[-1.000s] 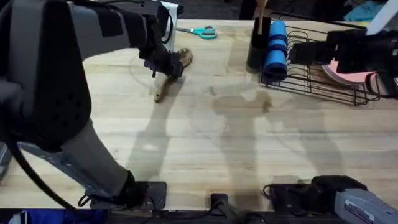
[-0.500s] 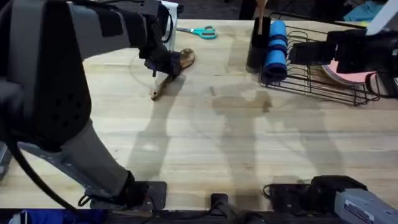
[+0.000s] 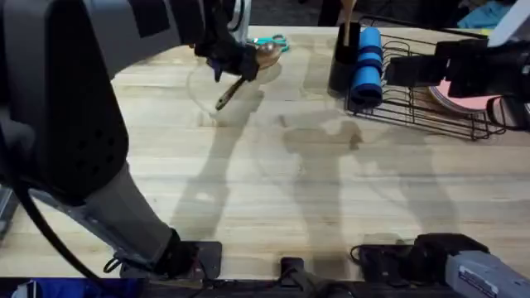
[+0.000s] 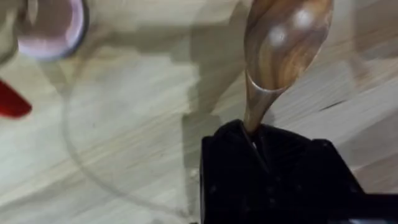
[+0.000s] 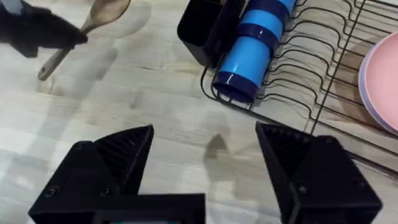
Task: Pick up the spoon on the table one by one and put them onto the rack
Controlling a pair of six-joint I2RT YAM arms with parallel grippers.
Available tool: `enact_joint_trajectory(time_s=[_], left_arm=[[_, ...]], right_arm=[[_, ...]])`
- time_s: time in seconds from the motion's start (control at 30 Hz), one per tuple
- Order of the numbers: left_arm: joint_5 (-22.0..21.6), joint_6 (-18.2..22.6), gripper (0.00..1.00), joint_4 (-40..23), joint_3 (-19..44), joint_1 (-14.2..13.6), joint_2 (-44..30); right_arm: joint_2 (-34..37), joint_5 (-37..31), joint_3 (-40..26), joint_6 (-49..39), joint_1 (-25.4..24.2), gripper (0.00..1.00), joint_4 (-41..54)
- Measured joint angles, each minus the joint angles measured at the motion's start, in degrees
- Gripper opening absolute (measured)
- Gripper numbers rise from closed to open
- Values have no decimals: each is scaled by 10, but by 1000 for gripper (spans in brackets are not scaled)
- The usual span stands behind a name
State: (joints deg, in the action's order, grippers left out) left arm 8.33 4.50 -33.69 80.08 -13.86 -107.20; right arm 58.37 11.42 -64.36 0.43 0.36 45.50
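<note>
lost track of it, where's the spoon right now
The spoon is held in the left gripper, lifted over the table's far left part in the overhead view, near the scissors and left of the rack.

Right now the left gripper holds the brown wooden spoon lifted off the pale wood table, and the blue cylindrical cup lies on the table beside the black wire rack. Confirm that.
One detail is wrong. The left gripper does hold the brown wooden spoon above the pale wood table, but the blue cylindrical cup lies on the black wire rack, not on the table beside it. The right wrist view shows this.
</note>
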Motion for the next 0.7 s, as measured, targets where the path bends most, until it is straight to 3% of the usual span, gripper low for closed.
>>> enact_joint_trajectory(time_s=[0.43,0.7], left_arm=[[6,0,41,3,109,-60,0],[7,0,42,42,160,-93,0]], right_arm=[[0,0,0,0,0,992,0],[0,0,0,0,0,992,0]])
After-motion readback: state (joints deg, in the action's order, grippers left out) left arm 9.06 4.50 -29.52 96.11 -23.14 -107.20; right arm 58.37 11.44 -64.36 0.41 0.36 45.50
